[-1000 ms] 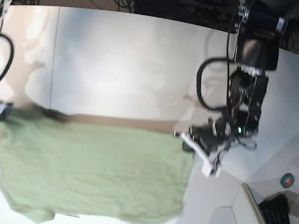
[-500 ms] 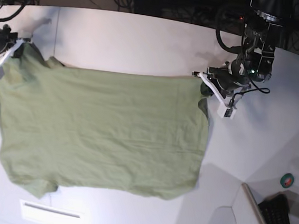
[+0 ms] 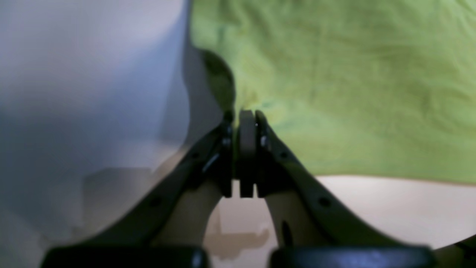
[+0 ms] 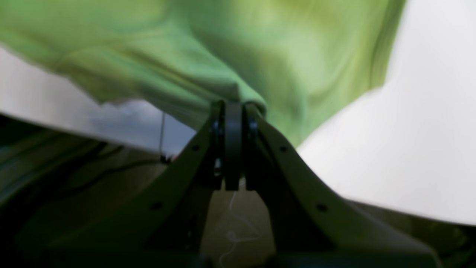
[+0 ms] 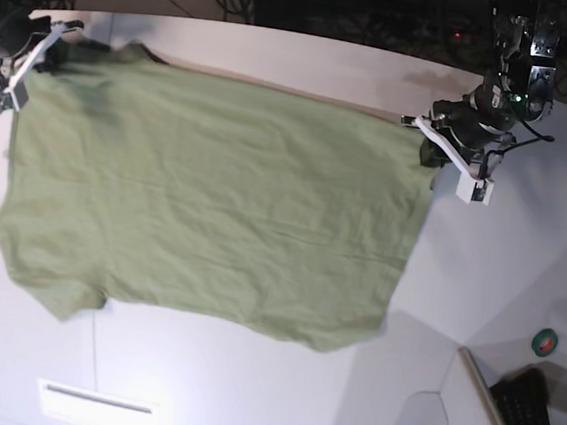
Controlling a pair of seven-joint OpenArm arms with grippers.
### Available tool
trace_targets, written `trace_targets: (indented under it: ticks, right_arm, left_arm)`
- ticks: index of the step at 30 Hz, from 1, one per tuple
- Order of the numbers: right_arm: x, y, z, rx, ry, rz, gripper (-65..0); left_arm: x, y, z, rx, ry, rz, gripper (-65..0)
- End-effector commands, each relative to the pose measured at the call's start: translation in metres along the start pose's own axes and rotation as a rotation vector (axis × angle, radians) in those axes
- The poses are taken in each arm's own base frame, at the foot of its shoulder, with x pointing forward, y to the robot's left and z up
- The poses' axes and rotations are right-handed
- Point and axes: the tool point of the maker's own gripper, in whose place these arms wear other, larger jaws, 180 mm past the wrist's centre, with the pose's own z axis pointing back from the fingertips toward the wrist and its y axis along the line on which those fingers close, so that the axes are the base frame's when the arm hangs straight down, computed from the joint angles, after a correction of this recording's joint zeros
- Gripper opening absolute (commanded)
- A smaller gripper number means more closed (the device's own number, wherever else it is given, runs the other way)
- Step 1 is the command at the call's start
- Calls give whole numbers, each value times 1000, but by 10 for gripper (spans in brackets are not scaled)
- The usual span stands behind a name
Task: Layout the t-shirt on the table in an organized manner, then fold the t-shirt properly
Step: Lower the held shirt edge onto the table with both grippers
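Observation:
The olive-green t-shirt (image 5: 205, 195) hangs spread between my two grippers over the white table (image 5: 246, 390), its lower edge trailing toward the near side. In the base view my left gripper (image 5: 428, 146) is at the right, shut on the shirt's far right corner. My right gripper (image 5: 40, 50) is at the left, shut on the far left corner. Up close, the left gripper (image 3: 247, 115) pinches a bunched fold of the t-shirt (image 3: 353, 85). The right gripper (image 4: 234, 106) likewise clamps a gathered edge of the t-shirt (image 4: 193, 48).
A green tape roll (image 5: 546, 343) and a black keyboard (image 5: 534, 423) lie at the near right, beyond a table seam. A pale rectangular slot (image 5: 95, 400) is at the near left. Dark cables and gear (image 5: 383, 16) line the far edge.
Both grippers have carried the shirt's held corners toward the table's far edge. The cloth now stretches wider and lies farther back than before.

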Motion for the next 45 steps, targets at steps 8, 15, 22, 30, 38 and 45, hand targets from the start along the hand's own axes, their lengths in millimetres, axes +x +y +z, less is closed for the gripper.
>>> trace_targets:
  ticks: [8, 15, 22, 30, 38, 45]
  right_arm:
    - [69, -20, 15, -69, -70, 64, -650]
    - [96, -34, 2, -66, -92, 37, -650]
    - [116, -52, -11, -58, -94, -7, -650]
    - [140, -51, -28, -21, -76, 34, -650]
    - [155, -44, -46, 22, -69, 50, -650]
    - [171, -50, -43, 14, -92, 51, -650]
  left_arm:
    - [46, -20, -7, -45, -112, 23, -650]
    - [62, -16, -27, -38, -121, 67, -650]
    - [67, -7, -46, -30, -98, 106, -650]
    - [85, -7, -49, -32, -126, 106, -650]
    - [85, 0, -63, -19, -97, 128, -650]
    - [94, 0, -64, -20, -113, 128, -650]
